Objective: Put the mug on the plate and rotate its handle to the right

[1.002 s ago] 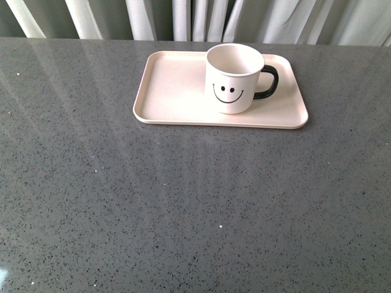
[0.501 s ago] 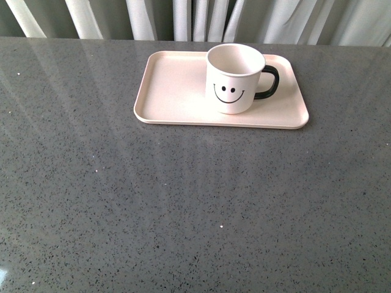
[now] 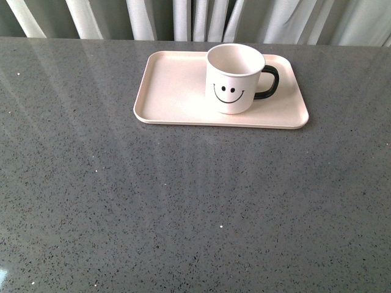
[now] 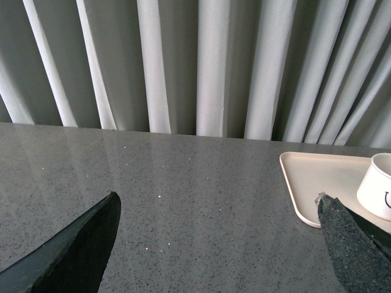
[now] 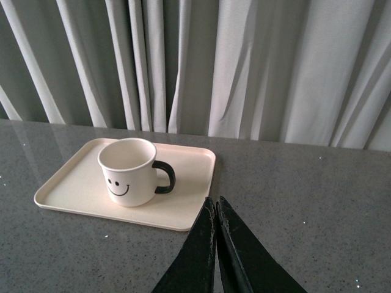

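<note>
The cream mug (image 3: 234, 78) with a black smiley face stands upright on the right half of the pale pinkish plate (image 3: 171, 91). Its black handle (image 3: 269, 82) points right in the front view. No arm shows in the front view. In the right wrist view the mug (image 5: 128, 172) sits on the plate (image 5: 67, 189) with its handle (image 5: 165, 177); my right gripper (image 5: 215, 204) is shut and empty, apart from the plate, nearer the camera than its corner. My left gripper (image 4: 217, 204) is open over bare table, with the plate (image 4: 305, 183) and mug (image 4: 379, 192) beside one finger.
The plate rests on a dark grey speckled table (image 3: 183, 207). Pale pleated curtains (image 3: 183, 18) hang behind the table's far edge.
</note>
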Tool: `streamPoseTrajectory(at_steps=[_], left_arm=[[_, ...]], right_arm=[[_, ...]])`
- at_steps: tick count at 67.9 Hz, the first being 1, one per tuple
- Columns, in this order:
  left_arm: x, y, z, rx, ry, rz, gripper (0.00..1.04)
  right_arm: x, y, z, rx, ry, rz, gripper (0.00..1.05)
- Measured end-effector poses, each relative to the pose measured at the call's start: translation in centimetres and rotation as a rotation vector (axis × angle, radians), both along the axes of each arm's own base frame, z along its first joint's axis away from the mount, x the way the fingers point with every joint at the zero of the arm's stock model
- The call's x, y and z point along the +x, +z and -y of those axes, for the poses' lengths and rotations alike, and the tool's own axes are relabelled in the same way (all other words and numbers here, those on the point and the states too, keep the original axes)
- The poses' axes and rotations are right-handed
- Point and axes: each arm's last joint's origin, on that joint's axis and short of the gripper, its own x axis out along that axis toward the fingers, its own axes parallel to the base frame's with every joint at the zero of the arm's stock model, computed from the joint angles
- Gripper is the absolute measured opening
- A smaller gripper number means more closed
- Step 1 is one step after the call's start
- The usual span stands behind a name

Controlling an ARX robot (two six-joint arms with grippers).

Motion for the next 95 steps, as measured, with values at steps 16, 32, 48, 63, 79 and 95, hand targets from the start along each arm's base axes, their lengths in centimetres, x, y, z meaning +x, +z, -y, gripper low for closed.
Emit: streamPoseTrajectory(at_steps=[16, 32, 48, 63, 79, 95], left_arm=[[0.0, 0.0, 0.0, 0.0, 0.0, 0.0, 0.95], [0.0, 0.0, 0.0, 0.0, 0.0, 0.0, 0.95], [0.0, 0.0, 0.0, 0.0, 0.0, 0.0, 0.95], [0.0, 0.0, 0.0, 0.0, 0.0, 0.0, 0.95], [0.0, 0.0, 0.0, 0.0, 0.0, 0.0, 0.95], [0.0, 0.0, 0.0, 0.0, 0.0, 0.0, 0.95]], right_arm=[[-0.8, 0.1, 0.0, 0.0, 0.0, 0.005, 0.02], [-1.3, 0.1, 0.0, 0.0, 0.0, 0.005, 0.02], [-1.7, 0.1, 0.0, 0.0, 0.0, 0.006, 0.02], [-2.9, -0.3, 0.0, 0.0, 0.0, -0.01, 0.02], [-3.0, -0.2, 0.0, -0.001, 0.0, 0.0, 0.02], [-3.0, -0.2, 0.0, 0.0, 0.0, 0.0, 0.42]])
